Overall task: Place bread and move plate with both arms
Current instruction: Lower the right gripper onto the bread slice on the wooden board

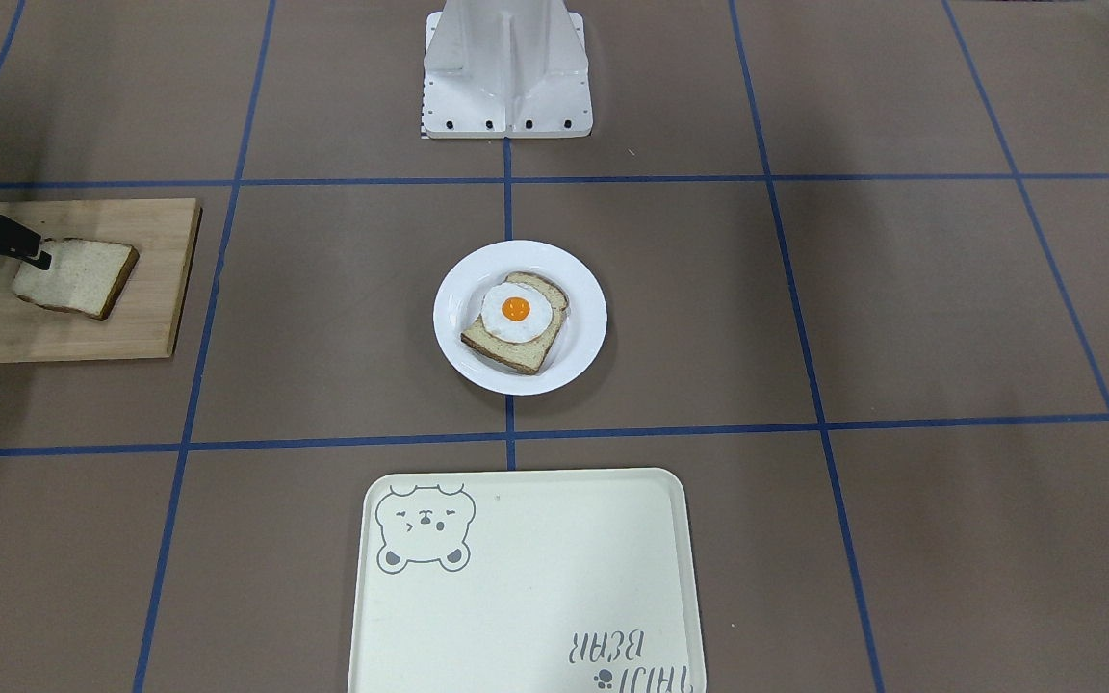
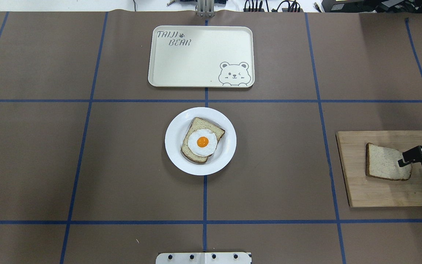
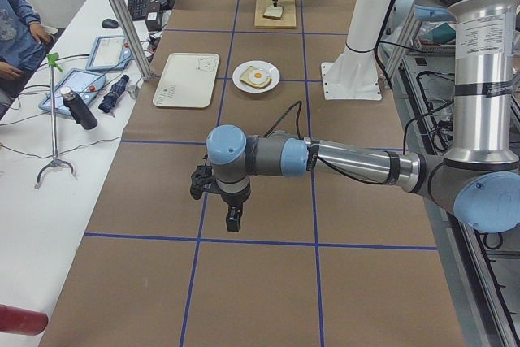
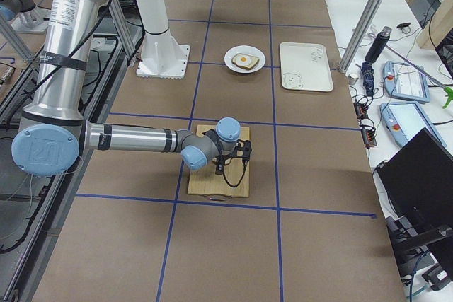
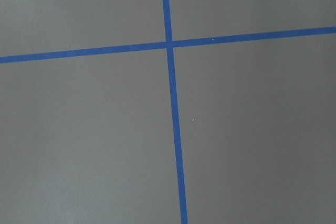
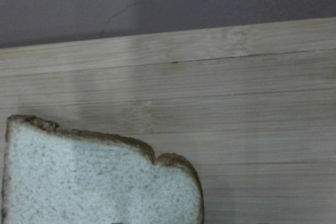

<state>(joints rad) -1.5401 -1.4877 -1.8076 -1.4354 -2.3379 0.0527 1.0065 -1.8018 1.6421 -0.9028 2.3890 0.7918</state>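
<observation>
The plain bread lies on a wooden cutting board at the table's right end; it also shows in the front-facing view and in the right wrist view. My right gripper is closing on the bread's outer edge, and that edge looks slightly raised. The white plate stands mid-table and holds a slice with a fried egg. My left gripper hangs over bare table far on the left, seen only in the exterior left view, so I cannot tell whether it is open or shut.
A cream tray with a bear drawing lies beyond the plate. The robot's white base stands on the near side of the plate. Blue tape lines cross the brown table.
</observation>
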